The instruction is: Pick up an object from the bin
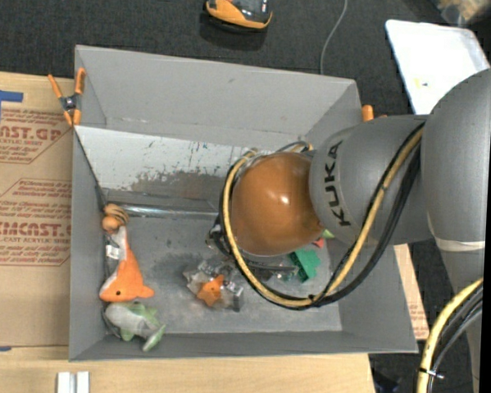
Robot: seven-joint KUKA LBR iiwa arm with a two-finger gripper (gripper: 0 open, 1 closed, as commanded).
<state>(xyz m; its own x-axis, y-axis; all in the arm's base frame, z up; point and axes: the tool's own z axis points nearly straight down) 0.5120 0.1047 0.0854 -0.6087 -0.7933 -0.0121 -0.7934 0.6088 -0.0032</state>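
Arm enters from the right of the camera view and reaches down over the floor of the bin [98,184], right of centre. The orange cover [271,203] on the wrist, ringed by a black-and-yellow cable [261,284], sits over the end effector [219,241]. Only a dark edge of the end effector peeks out at the cover's lower left. How far open it is: cannot tell. Nothing is seen held.

Nearest things:
- green block [308,265]: just beside the cover's lower right edge and partly tucked under it. Its long axis cannot be made out.
- crumpled clear wrapper with an orange piece inside [213,289]: on the floor just below the dark edge, towards the near wall. It is spread roughly left to right across the view.

Further things, well apart along the left wall:
- small tan figure [113,218]
- orange plush fish [125,281], lying lengthwise down the wall
- pale green plush toy [134,322], in the near-left corner

Judgement: the wrapper lies closest to the visible tip, a little to the near side. The green block lies on the opposite, right-hand side. Which of the two is the target is not settled from this view. The pick is not yet made.
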